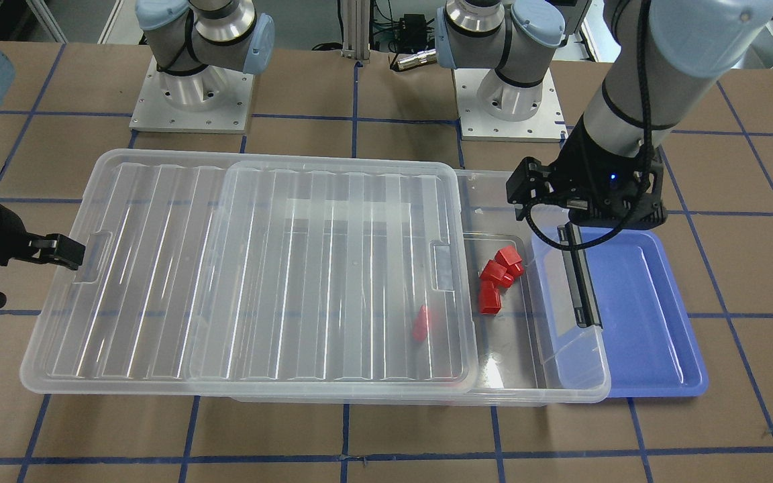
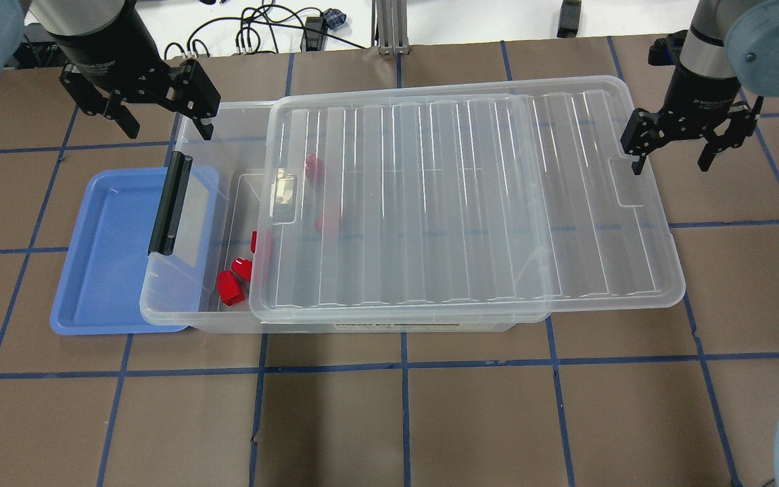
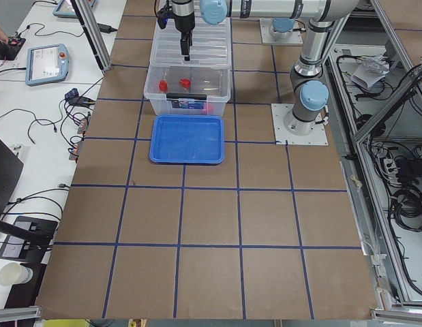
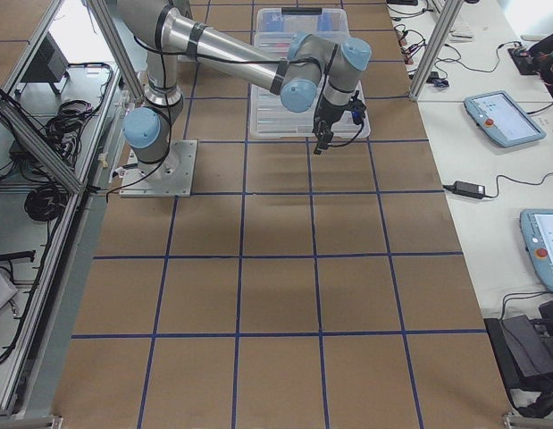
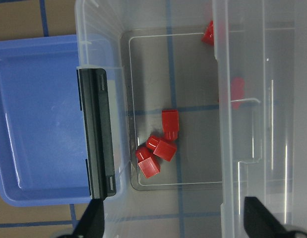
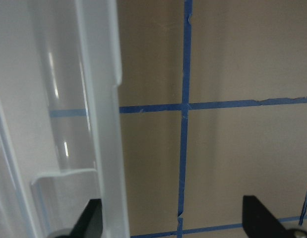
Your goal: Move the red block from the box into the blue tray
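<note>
My left claw point(image 5: 175, 224) hangs over the uncovered end of the box point(image 2: 214, 318), fingers spread wide and holding nothing. I judge they're apart like that so they can drop either side of a piece. Straight below me, on the box floor, a huddle point(image 5: 163, 146) of three red pieces lies near the end wall. The block point(image 5: 148, 167) I'd take is the one closest to that wall. It touches its neighbour, so I'll want a line down that doesn't shove the two together. It is in the box and not in the tray.

Just past the wall is the black latch point(image 5: 96, 144), and beyond it the tray point(image 5: 39, 124), flat on the desk point(image 2: 403, 419) just beside this end of the box, with no red in it. Set there, it makes the carry a short hop over the wall and latch.

Further along the box, two strays point(image 5: 236, 91) lie under the lid point(image 2: 464, 203), out of easy reach. The lid sits shifted toward my right, overhanging the box's other end, and that is why my end is open.

Farthest off, my right claw point(image 2: 670, 162) stands at the overhanging end of the lid, fingers apart and gripping nothing. One finger is close by the rim, though I can't tell if it touches. I'd guess it's there to mind the lid.
</note>
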You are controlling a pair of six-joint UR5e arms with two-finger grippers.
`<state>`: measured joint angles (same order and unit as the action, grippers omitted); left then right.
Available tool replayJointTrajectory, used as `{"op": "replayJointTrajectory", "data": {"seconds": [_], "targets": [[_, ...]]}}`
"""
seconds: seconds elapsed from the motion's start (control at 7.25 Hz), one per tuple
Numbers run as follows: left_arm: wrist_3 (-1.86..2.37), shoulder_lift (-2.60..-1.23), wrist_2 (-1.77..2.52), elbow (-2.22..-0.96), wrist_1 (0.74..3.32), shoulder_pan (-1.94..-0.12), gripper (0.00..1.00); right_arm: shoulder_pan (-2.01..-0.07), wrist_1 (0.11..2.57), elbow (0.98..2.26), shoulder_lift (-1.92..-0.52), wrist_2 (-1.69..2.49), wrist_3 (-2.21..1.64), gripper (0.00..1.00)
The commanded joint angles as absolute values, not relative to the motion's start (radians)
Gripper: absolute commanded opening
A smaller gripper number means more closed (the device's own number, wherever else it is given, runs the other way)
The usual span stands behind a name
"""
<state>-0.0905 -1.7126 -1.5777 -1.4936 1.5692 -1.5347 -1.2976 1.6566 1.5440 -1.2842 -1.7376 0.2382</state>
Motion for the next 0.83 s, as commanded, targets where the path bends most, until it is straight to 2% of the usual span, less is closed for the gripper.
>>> {"op": "replayJointTrajectory", "data": {"seconds": [0.0,0.41,0.69], "targets": [[-0.107,-1.727,-1.572,-1.639,1.383,-1.535,1.00,-1.263,1.669,1.545,-1.284,-1.743,0.273,1.00],[-0.147,-1.767,-1.572,-1.804,1.127,-1.539,1.00,-1.241,1.672,1.546,-1.284,-1.744,0.305,1.00],[-0.141,-1.792,-1.571,-1.847,1.031,-1.545,1.00,-1.239,1.678,1.546,-1.282,-1.772,0.308,1.00]]}}
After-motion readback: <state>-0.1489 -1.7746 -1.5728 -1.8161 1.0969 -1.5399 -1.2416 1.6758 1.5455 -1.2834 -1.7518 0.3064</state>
